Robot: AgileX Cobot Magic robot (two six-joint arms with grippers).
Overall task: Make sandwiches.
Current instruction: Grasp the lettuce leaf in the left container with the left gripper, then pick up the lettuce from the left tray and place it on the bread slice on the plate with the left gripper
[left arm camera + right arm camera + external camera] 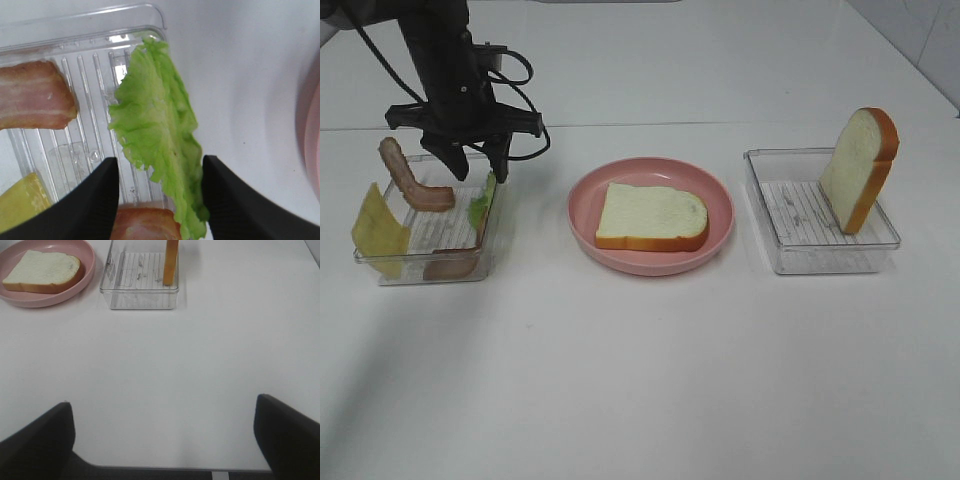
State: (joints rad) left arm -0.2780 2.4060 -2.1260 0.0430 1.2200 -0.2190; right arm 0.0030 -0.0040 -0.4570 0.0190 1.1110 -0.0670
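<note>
One white bread slice (650,215) with an orange-brown crust lies flat on the pink plate (722,200). A second slice (860,168) stands upright in the right clear tray (810,258). The left clear tray (415,272) holds a green lettuce leaf (483,203), two bacon strips (410,180) and yellow cheese (378,232). My left gripper (478,165) is open just above the lettuce (155,125), one finger on each side of the leaf, not closed on it. My right gripper (162,440) is open and empty over bare table, out of the exterior high view.
In the left wrist view a bacon strip (32,95), the cheese (20,205) and another bacon strip (145,225) lie around the lettuce. In the right wrist view the plate (90,270) and right tray (140,297) sit far ahead. The left arm's cables hang behind the left tray.
</note>
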